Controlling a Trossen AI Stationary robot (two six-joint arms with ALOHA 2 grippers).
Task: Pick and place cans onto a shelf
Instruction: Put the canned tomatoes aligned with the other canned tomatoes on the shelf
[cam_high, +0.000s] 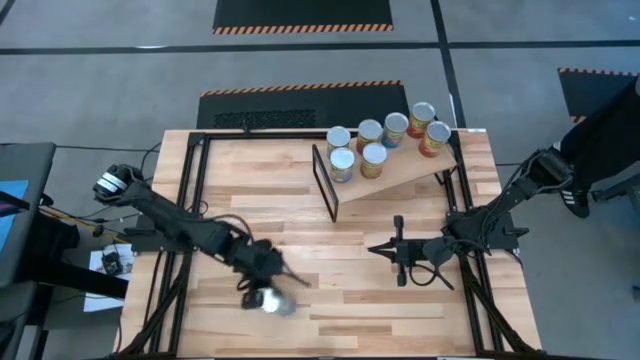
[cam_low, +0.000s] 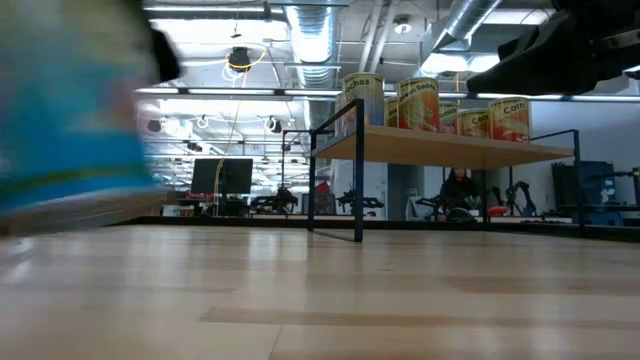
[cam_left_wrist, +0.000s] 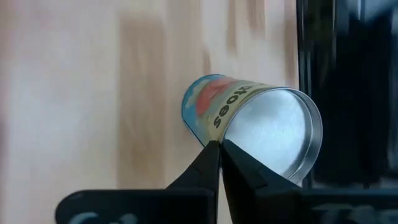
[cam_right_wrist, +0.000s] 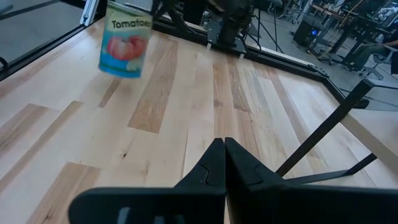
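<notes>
Left gripper: fingertips pressed together on the thin rim of a tin; low over the near-left tabletop.
Right gripper: fingertips closed on nothing; near-right of the table, pointing left, well apart from the held tin.
Held tin: small cylindrical blue-labelled can with a shiny silver end, held in the air above the near-left of the slatted light-wood tabletop.
Shelf: tilted light-wood board with a black metal end frame, far right of centre.
Shelved cans: seven silver-topped tins with orange and yellow labels, upright on the board.
High view only: both arms and the whole layout together.
Low view only: board raised on its frame, labels side-on; a blurred blue mass fills the left.
Left wrist view only: silver end facing the camera.
Readable text: "Tomatoes" on the blue label in the right wrist view; "Corn" on a shelf label in the low view; only partial letters on the other shelf labels.
</notes>
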